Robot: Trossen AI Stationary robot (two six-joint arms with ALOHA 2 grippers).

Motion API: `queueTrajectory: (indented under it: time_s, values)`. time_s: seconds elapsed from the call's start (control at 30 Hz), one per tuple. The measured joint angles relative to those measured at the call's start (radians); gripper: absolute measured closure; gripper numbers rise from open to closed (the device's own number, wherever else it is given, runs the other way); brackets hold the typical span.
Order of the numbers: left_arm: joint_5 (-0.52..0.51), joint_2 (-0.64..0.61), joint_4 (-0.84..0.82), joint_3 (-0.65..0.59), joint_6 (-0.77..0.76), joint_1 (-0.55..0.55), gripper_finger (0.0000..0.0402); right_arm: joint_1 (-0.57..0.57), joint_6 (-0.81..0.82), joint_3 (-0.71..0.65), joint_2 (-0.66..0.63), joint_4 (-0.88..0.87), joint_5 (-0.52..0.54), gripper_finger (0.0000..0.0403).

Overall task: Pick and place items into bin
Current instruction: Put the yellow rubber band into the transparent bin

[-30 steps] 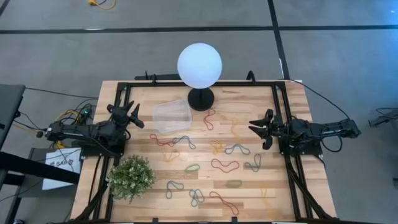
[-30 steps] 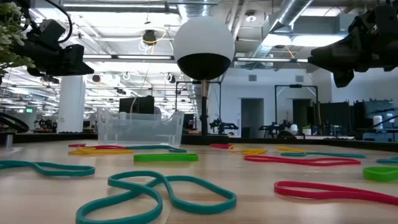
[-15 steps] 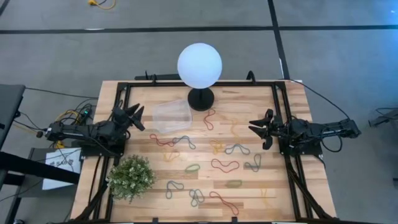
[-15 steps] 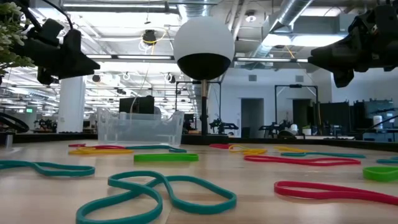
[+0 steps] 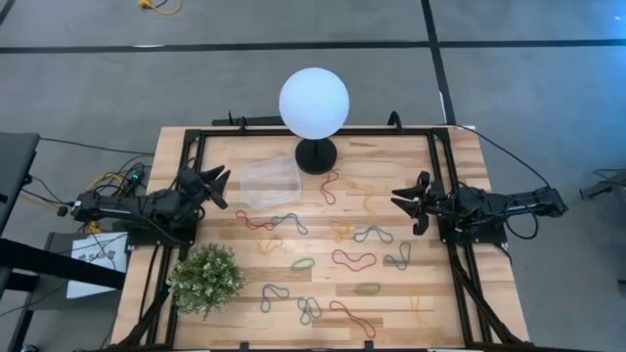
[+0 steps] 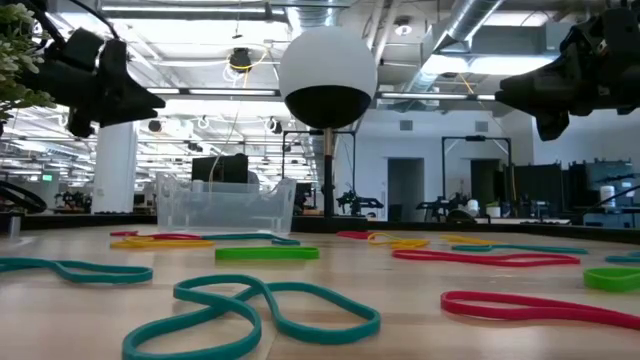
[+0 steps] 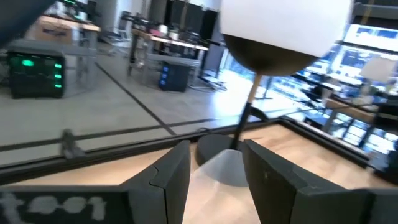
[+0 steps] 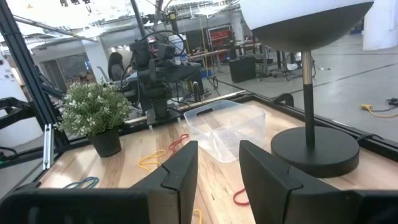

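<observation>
Rubber bands in red, yellow, green and grey-blue lay loose over the middle and near part of the wooden table; the clear bin stood just beside the black base of the globe lamp, with bands near it but apart. Left gripper hung at the table's left edge, close to the bin, fingers spread and holding nothing; right gripper hung at the right edge, fingers likewise parted and bare. Plant stood at the near left corner.
</observation>
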Motion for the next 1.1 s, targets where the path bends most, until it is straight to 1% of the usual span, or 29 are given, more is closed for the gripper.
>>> queueTrajectory:
  time_s: [0.2, 0.3, 0.8, 0.93, 1.03, 1.1]
  values:
    - [0.126, 0.000, 0.008, 0.000, -0.053, 0.000, 0.0264, 0.000, 0.000, 0.000, 0.000, 0.000, 0.000, 0.0290]
    - [0.161, 0.000, 0.009, 0.000, -0.062, 0.000, 0.0264, 0.000, 0.000, 0.000, 0.000, 0.000, 0.000, 0.0290]
    - [0.160, 0.000, 0.010, 0.000, -0.079, 0.000, 0.0264, 0.000, 0.000, 0.000, 0.000, 0.000, 0.000, 0.0290]
    - [0.156, 0.000, 0.012, 0.000, -0.054, 0.000, 0.0264, 0.000, 0.000, 0.000, 0.000, 0.000, 0.000, 0.0290]
    - [0.113, 0.000, 0.019, -0.001, -0.002, 0.000, 0.0264, 0.000, 0.000, 0.000, 0.000, 0.000, 0.000, 0.0290]
    - [0.046, 0.000, 0.018, -0.001, 0.027, 0.000, 0.0264, 0.000, 0.000, 0.000, 0.000, 0.000, 0.000, 0.0290]
